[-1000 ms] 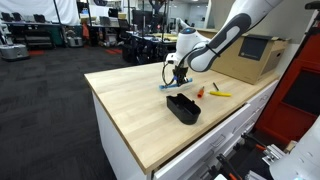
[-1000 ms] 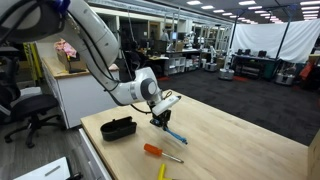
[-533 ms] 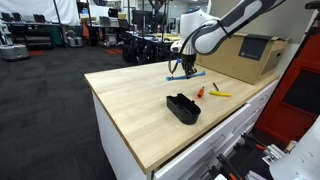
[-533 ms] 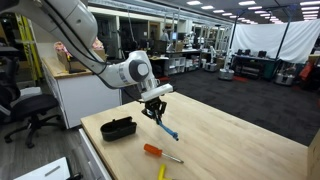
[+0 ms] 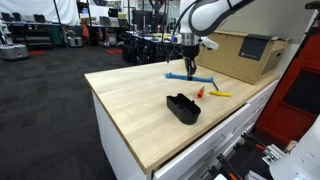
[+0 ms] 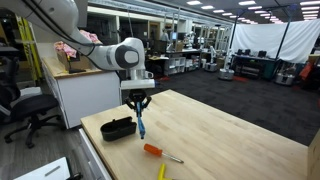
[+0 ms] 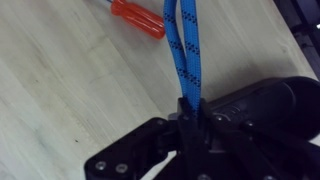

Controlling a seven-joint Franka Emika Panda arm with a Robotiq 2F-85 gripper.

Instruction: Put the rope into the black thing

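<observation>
— Two strands of the rope (image 7: 188, 50) climb from the tool (image 7: 190, 118), bottom centre of the wrist view, pinched tight between its jaws.
— Why so high?
— Probably so the stiff cord, sticking out sideways, stays mostly off the surface (image 6: 215, 130). Its end shows just right of the black thing (image 6: 118, 128), lower left in an exterior view.

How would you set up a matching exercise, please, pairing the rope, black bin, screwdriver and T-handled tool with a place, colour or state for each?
Things:
1. rope
2. black bin
3. screwdriver
4. T-handled tool

Descriptions:
a. yellow
b. blue, held in the gripper
c. orange handle
d. open-topped, resting on the table

Pairs: 1-b, 2-d, 3-c, 4-a.
</observation>
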